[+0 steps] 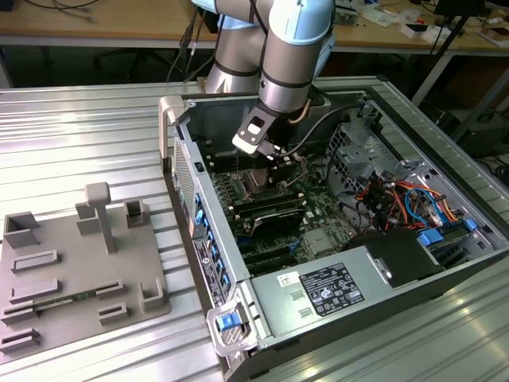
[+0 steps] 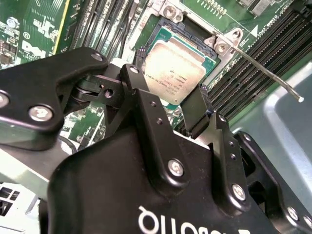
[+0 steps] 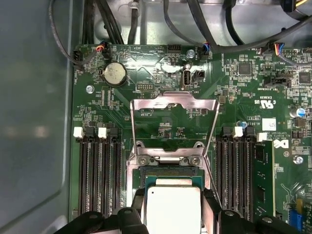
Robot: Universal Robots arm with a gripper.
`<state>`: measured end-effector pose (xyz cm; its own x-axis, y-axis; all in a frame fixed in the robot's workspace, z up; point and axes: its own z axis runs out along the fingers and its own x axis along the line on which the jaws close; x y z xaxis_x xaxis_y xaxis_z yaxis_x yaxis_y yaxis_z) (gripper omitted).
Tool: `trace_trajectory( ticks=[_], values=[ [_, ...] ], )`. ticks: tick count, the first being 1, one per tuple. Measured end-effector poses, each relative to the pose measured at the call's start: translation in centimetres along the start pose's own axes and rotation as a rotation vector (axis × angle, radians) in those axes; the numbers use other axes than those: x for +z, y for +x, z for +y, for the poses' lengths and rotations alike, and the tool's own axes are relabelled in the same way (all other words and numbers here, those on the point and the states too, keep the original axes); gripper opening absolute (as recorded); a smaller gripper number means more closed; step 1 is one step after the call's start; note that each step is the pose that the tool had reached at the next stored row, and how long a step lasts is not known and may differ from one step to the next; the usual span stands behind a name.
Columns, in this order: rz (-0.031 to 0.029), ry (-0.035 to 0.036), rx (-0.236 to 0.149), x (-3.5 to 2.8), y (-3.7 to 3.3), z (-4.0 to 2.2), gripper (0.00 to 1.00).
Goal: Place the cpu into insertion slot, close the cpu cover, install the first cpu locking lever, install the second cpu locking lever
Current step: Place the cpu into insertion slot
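Observation:
My gripper (image 1: 268, 156) reaches down into the open computer case over the motherboard. In both wrist views its black fingers (image 2: 142, 105) flank the cpu (image 2: 173, 68), a silver-topped square chip, and press on two opposite edges. The cpu (image 3: 174, 209) sits low over the insertion slot (image 3: 170, 173), whose dark socket (image 2: 187, 35) shows just beyond the chip. The cpu cover (image 3: 174, 104) stands swung up and open behind the slot. A thin metal locking lever (image 2: 265, 70) sticks out, raised, beside the socket.
Long black memory slots (image 3: 100, 170) run on both sides of the socket. The case (image 1: 179, 151) walls, cables (image 1: 398, 199) and the power supply (image 1: 318, 290) crowd the space. A grey fixture plate (image 1: 75, 270) lies at the exterior view's left.

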<state>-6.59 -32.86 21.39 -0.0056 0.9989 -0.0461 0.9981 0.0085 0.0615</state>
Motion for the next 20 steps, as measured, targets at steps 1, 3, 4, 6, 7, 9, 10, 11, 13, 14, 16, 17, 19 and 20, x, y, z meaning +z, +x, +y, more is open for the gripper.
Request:
trace_trajectory(
  ticks=[1, 3, 4, 6, 7, 9, 10, 11, 13, 14, 16, 17, 19, 20],
  values=[
    [0.0001, 0.0004, 0.000, 0.08, 0.00, -0.01, 0.55],
    [0.0004, 0.0006, -0.002, 0.23, 0.01, -0.01, 0.55],
    [0.0005, 0.0006, -0.004, 0.31, 0.01, -0.02, 0.55],
    [0.0009, 0.0006, -0.011, 0.48, 0.02, -0.03, 0.55],
    [0.0009, 0.0006, -0.011, 0.57, 0.03, -0.03, 0.55],
    [0.0009, 0.0009, -0.011, 0.69, 0.03, -0.04, 0.55],
    [0.0010, 0.0010, -0.011, 0.74, 0.04, -0.04, 0.55],
    [0.0010, 0.0011, -0.011, 0.79, 0.04, -0.05, 0.55],
    [0.0009, 0.0013, -0.011, 0.86, 0.04, -0.05, 0.55],
    [0.0008, 0.0015, -0.011, 0.88, 0.04, -0.06, 0.55],
    [0.0010, 0.0014, -0.011, 1.01, 0.05, -0.06, 0.55],
    [0.0011, 0.0017, -0.011, 1.05, 0.06, -0.06, 0.55],
    [0.0013, 0.0021, -0.011, 1.17, 0.06, -0.07, 0.55],
    [0.0013, 0.0023, -0.011, 1.21, 0.06, -0.07, 0.55]
  ],
)
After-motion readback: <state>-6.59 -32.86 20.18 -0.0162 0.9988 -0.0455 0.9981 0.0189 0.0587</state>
